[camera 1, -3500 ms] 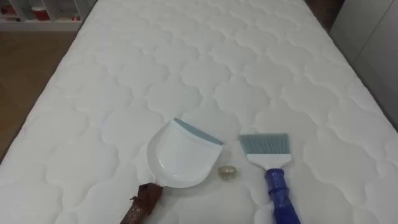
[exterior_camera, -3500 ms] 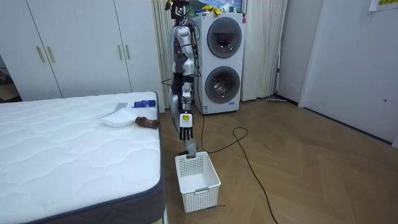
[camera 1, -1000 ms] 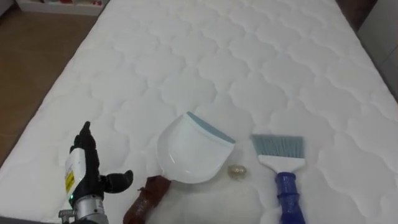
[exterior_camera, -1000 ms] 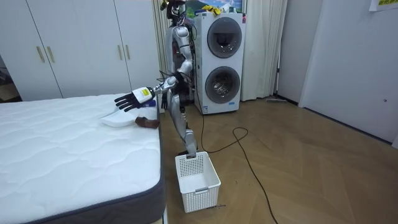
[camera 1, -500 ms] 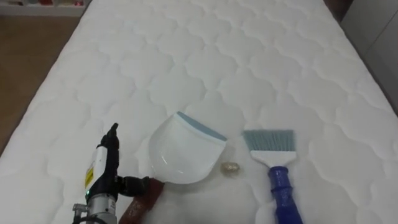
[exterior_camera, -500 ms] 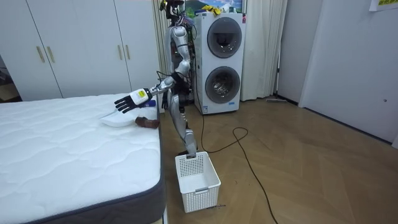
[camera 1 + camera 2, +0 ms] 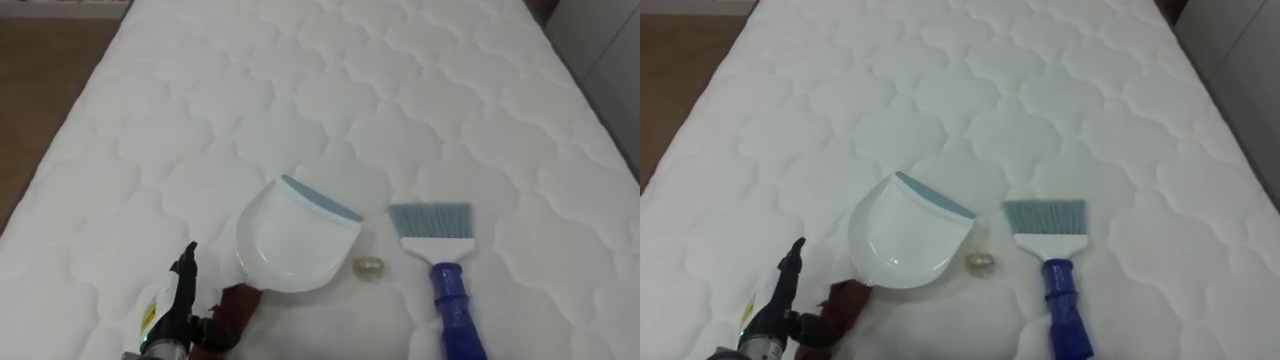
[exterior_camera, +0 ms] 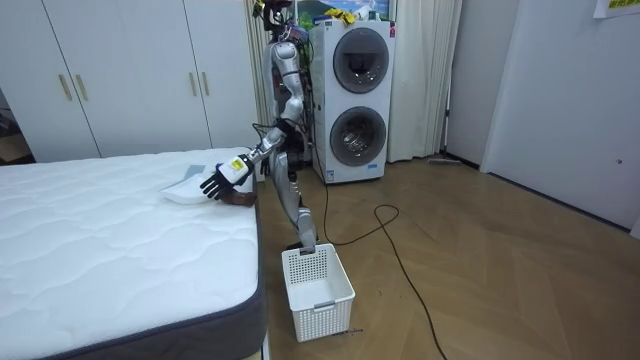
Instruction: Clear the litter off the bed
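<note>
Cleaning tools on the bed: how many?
2. Dustpan on the bed nearest the robot, left hand beside its brown handle; brush just right of it, not touching. Nothing appears hidden.

The left hand [image 7: 166, 310] hovers at 7 o'clock, edge-on, fingers [image 7: 186, 262] straight toward 12, thumb toward 3.

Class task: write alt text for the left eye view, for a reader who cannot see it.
The robot's left hand, fingers straight, is next to the brown handle of a white dustpan lying on a white quilted mattress. Right of the dustpan lie a small crumpled scrap and a blue-handled brush.
</note>
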